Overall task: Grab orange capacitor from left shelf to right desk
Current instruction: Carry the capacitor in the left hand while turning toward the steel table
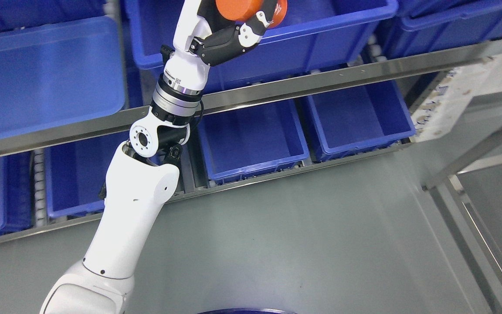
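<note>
— Reaching up from the lower left of the head view, what is seen?

— The left arm [133, 209] is extended toward the top edge, and its left hand [222, 30] is curled around the orange capacitor [246, 8]. The dark fingers [229, 41] are wrapped under and against the orange body, which is cut off by the picture's upper border.

— Where is the capacitor held?

— It is held above the upper blue bin [320, 30] on the shelf, in front of that bin's open inside. Whether it touches the bin cannot be told.

— What else is shown?

— A metal shelf rail [320, 78] is crossed by the wrist. Lower blue bins [251, 139] are lined up beneath it, and a grey floor [299, 244] is spread below. The right arm is not shown.
</note>
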Controlling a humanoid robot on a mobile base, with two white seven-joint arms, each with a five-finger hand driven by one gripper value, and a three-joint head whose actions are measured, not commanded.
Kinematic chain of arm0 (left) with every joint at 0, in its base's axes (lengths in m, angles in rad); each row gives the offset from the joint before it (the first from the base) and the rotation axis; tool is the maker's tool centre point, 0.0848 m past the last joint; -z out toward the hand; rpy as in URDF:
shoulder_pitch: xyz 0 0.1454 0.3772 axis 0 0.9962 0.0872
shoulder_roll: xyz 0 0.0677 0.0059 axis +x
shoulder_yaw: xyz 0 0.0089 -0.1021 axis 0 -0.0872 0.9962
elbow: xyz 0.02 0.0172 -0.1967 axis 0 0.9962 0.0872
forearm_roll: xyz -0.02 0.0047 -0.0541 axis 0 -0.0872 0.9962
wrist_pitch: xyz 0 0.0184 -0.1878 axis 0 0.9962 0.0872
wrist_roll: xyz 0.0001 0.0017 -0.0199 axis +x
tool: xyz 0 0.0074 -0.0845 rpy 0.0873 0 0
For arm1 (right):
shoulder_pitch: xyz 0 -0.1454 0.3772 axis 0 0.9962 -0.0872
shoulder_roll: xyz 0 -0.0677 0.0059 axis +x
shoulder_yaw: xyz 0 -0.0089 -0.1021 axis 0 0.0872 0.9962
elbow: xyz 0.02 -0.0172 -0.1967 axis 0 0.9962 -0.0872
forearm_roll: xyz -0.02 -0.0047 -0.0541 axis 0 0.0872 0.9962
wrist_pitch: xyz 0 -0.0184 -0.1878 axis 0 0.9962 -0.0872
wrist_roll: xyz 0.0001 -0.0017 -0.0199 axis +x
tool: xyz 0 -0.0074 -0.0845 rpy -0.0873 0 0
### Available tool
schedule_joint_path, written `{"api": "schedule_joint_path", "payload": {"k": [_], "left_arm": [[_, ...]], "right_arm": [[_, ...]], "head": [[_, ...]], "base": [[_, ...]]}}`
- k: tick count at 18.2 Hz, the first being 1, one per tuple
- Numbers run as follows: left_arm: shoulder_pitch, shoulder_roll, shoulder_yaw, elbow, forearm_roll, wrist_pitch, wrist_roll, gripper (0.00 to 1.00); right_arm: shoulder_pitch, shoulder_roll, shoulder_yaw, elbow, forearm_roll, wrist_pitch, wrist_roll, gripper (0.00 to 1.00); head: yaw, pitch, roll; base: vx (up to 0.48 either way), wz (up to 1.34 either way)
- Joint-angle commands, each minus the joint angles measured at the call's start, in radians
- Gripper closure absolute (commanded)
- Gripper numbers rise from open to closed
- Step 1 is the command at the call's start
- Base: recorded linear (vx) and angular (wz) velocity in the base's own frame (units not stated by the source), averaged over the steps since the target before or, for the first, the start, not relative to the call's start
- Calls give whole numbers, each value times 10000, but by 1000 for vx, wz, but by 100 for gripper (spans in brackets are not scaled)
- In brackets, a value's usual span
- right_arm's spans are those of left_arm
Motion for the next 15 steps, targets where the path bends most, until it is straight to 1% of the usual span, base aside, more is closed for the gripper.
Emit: {"api": "schedule_joint_path", "payload": {"k": [1, 6, 12, 15], "left_arm": [[-158, 174, 427, -99, 0, 38, 10, 97], [-112, 174, 504, -68, -46, 69, 25, 97], [-189, 174, 581, -22, -246, 115, 25, 97], [-342, 174, 474, 101, -659, 115, 25, 96]], "right_arm": [[337, -173, -123, -230, 0, 2, -4, 0], [337, -173, -108, -230, 0, 2, -4, 0], [337, -173, -108, -230, 0, 2, -4, 0], [337, -173, -108, -230, 0, 2, -4, 0]], "head": [[0, 0, 0], [0, 0, 0], [0, 0, 0], [0, 0, 0]], "base": [[61, -748], [93, -633], [150, -623], [172, -686]]}}
